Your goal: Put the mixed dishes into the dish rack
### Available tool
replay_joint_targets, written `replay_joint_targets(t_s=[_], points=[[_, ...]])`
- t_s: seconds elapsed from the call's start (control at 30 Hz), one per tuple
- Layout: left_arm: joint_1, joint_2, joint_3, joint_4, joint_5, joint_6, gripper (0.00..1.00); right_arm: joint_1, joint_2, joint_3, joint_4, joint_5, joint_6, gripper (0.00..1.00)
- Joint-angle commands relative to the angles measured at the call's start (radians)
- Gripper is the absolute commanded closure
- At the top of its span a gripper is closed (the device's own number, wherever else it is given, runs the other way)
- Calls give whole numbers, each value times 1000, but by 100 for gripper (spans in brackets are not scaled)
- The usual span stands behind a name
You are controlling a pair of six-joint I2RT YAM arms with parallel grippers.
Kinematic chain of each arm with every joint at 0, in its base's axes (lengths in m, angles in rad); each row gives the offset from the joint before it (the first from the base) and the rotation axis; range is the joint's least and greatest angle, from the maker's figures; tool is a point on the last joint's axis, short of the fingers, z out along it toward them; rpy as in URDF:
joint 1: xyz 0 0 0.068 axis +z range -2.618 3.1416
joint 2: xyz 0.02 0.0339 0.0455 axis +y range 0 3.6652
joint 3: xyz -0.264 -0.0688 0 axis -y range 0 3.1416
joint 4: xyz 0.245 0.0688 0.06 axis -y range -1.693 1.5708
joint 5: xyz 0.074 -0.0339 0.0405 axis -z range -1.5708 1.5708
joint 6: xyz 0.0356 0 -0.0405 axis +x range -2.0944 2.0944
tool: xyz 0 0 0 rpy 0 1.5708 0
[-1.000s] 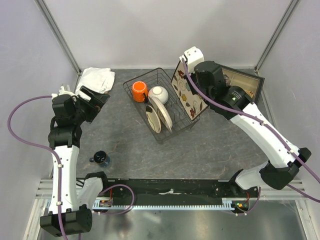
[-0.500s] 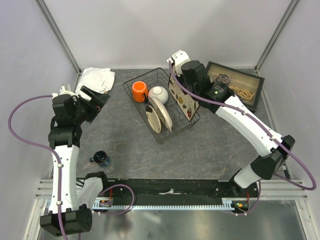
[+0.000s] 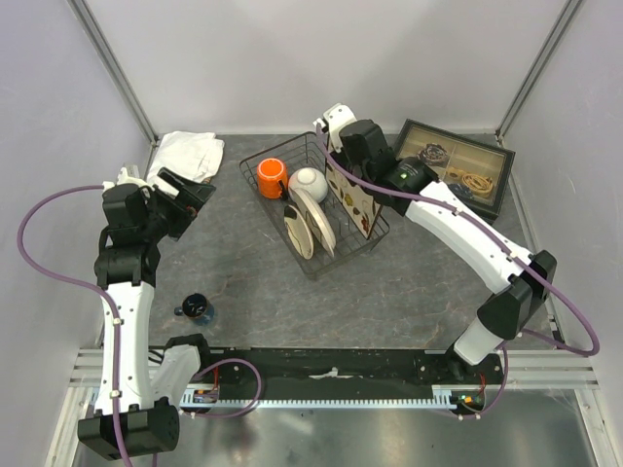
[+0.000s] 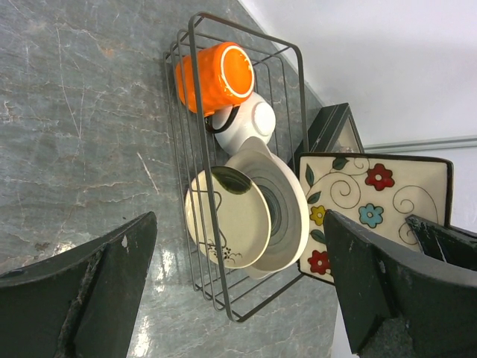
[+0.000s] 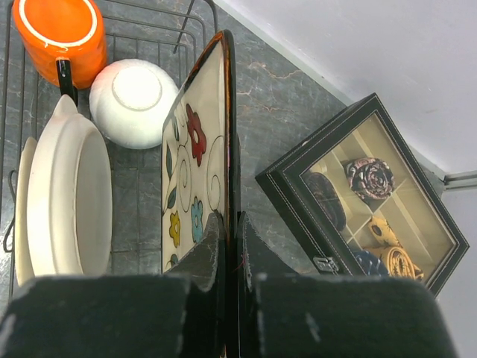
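We've got the R hand (image 5: pixel 229 239) pinched shut on the rim of the square plate (image 5: pixel 190 149), thin edge between the fingers, so the plate hangs upright w/ its flowered face toward the other dishes. We read that as deliberate. On edge is the only way it drops between the prongs of the rack (image 3: pixel 275 147), and a grip on the top rim keeps the fingers clear of the wires.

The plate is over the rack's right side, just beside the bowl (image 3: pixel 309 182). It's roughly parallel to the large round plate (image 4: pixel 279 201) and small round plate (image 4: pixel 227 220), which stand on edge mid-rack. We can't tell if its lower edge touches the wires yet. The mug (image 3: pixel 271 177) sits in the far corner next to the bowl, so bulky items are at one end and the slots are free for flat ones.

The L hand (image 3: pixel 195 195) is wide open and holds nothing. It's well apart from the rack, near the cloth (image 3: pixel 185 153), prob. so it doesn't block the R arm.

The glass-lidded box (image 5: pixel 373 201) sits on the surface (image 3: pixel 409 282) near the rack's right side, so we'd bring the plate straight down, no swing. A small dark cup (image 3: pixel 198 309) stands alone by the L arm; we're not sure it counts. Otherwise we judge this the last dish.
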Motion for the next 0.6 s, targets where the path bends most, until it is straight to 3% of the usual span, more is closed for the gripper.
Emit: replay_joint_targets(t_s=[0.0,0.57], points=[[5,-4,-3,20,22,41,1,3,-5,80,165,63,-25,100],[7,-3,-21,22,22,43,1,3,27,25,196,92,-68,100]])
